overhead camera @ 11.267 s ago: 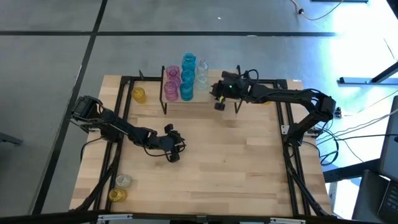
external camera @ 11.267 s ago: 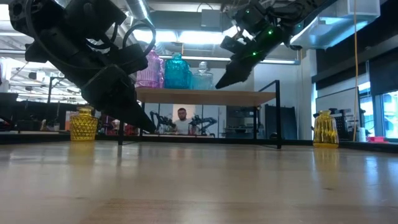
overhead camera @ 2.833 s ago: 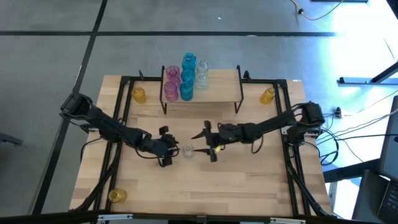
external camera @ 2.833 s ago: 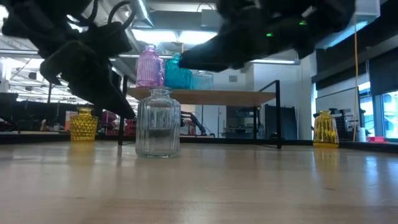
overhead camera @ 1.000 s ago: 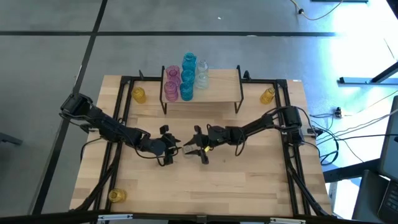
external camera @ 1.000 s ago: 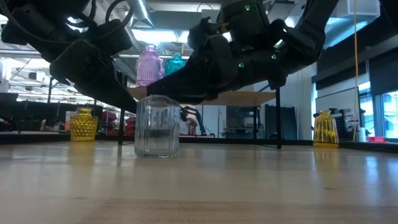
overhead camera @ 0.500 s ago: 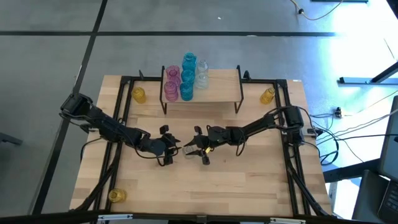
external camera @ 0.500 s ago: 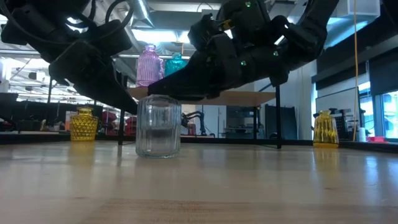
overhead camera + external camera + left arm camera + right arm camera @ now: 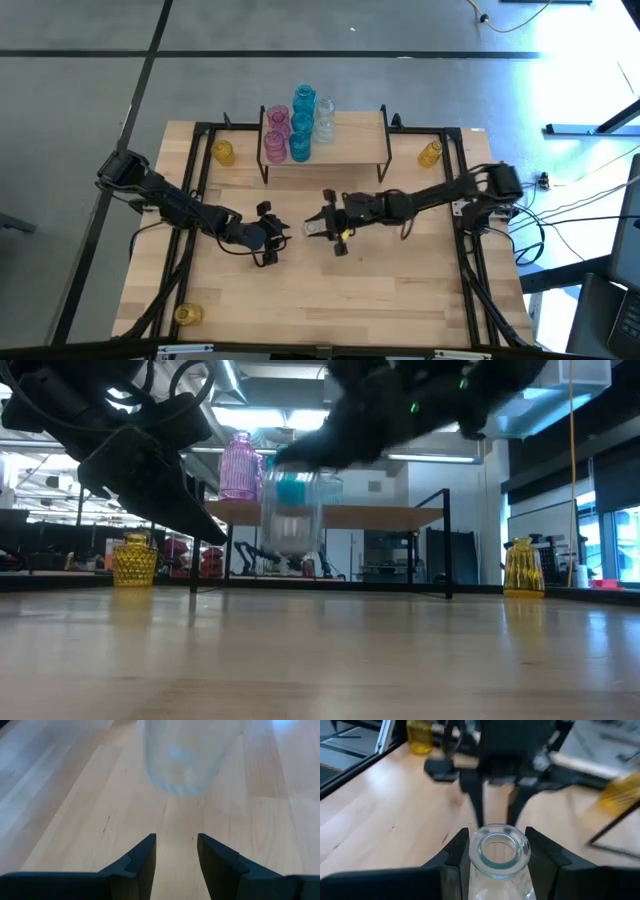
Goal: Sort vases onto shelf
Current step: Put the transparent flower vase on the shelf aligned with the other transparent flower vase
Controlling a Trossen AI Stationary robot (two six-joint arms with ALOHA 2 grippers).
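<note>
A clear glass vase [image 9: 293,510] hangs above the table's middle, with my right gripper [image 9: 320,226] shut on it. Its open mouth [image 9: 499,845] shows in the right wrist view. My left gripper [image 9: 272,240] stands open just to its left, with nothing between the fingers [image 9: 145,855]; the clear vase [image 9: 184,760] floats ahead of them. The shelf [image 9: 355,135] stands at the far middle on thin black legs. On its left half stand pink vases [image 9: 275,135], blue vases [image 9: 302,125] and clear vases [image 9: 325,115]. My right gripper pinches the clear vase's neck [image 9: 472,854], just under the rim, between its two fingers [image 9: 454,852]. The fingers reach in from the table's right, slanting a little downward. The vase hangs upright below them, its base clear of the table.
Yellow vases stand at the far left [image 9: 222,152], the far right [image 9: 430,153] and the near left corner [image 9: 186,314]. The shelf's right half [image 9: 400,515] is bare board. A black frame [image 9: 195,180] runs along the table's edges.
My right gripper has risen and drawn a little toward the table's right and far edge, taking the clear vase with it. The vase stood on the table before; now it is lifted clear and still upright.
</note>
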